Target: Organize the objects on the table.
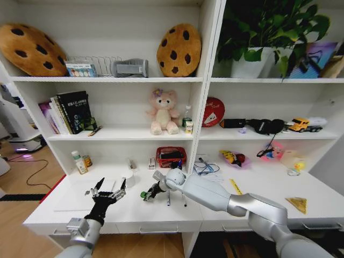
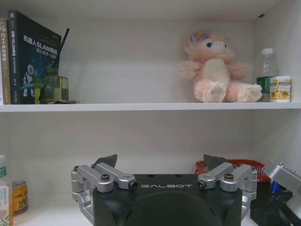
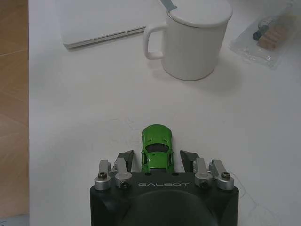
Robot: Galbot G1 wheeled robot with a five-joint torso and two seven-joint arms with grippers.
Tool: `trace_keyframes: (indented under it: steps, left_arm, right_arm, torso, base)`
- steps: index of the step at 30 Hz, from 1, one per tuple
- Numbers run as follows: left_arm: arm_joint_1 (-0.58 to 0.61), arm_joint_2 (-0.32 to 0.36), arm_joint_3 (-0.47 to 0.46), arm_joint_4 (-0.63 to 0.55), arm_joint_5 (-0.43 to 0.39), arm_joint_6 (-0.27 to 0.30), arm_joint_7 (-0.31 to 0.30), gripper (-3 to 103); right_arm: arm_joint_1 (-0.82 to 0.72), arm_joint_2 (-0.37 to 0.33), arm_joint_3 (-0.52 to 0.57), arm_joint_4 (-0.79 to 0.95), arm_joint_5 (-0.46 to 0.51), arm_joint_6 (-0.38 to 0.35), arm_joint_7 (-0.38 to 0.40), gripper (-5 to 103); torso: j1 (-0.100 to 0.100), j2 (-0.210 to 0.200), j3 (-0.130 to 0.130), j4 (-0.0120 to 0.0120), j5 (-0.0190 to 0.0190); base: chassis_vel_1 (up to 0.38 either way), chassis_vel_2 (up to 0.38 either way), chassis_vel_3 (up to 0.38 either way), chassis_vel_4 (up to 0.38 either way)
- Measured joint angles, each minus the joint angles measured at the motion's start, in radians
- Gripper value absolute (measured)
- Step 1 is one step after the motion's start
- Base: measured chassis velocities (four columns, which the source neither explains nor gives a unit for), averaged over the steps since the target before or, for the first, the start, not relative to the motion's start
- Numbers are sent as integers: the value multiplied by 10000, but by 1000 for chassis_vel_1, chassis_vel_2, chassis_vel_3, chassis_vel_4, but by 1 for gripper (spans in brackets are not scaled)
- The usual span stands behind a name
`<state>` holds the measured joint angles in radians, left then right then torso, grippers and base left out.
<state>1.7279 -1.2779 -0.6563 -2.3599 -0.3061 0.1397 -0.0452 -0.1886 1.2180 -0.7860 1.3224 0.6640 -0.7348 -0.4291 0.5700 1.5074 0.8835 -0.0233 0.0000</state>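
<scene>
White table [image 1: 161, 212], lower centre: right gripper [image 3: 162, 157], jaws open, straddles the car [image 3: 157, 148] (light, hard, rolls; pinch its sides). Left gripper [image 1: 109, 192] hovers open.

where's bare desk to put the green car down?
Bare patch: desk between the right gripper, which straddles the green car, the mug and the laptop. Desk right of the yellow ruler is also bare. Crowded: back by the red basket and cables. Left gripper hangs open over the laptop.
</scene>
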Motion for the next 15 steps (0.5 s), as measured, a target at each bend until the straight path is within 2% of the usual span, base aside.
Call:
trace_keyframes:
  steps: [5, 7, 8, 9, 11, 15]
  left_arm:
    - [0, 0, 0, 0, 0, 0, 0, 100]
    - [0, 0, 0, 0, 0, 0, 0, 100]
    - [0, 0, 0, 0, 0, 0, 0, 100]
    - [0, 0, 0, 0, 0, 0, 0, 100]
    - [0, 0, 0, 0, 0, 0, 0, 100]
    - [0, 0, 0, 0, 0, 0, 0, 100]
  right_arm:
    - [-3, 64, 1, -65, -49, 4, 7, 54]
    - [-19, 107, 19, -91, -76, 6, 16, 43]
    - [-19, 107, 19, -91, -76, 6, 16, 43]
    - [-22, 113, 24, -92, -71, 6, 22, 37]
    - [-23, 112, 29, -91, -12, 6, 57, 34]
    - [-50, 64, 64, -18, 262, 0, 279, 33]
  torso:
    - [0, 0, 0, 1, 0]
    - [0, 0, 0, 1, 0]
    - [0, 0, 0, 1, 0]
    - [0, 0, 0, 2, 0]
    - [0, -1, 0, 2, 0]
    - [0, -1, 1, 2, 0]
  base:
    - [0, 0, 0, 0]
    - [0, 0, 0, 0]
    - [0, 0, 0, 0]
    - [0, 0, 0, 0]
    - [0, 0, 0, 0]
    - [0, 0, 0, 0]
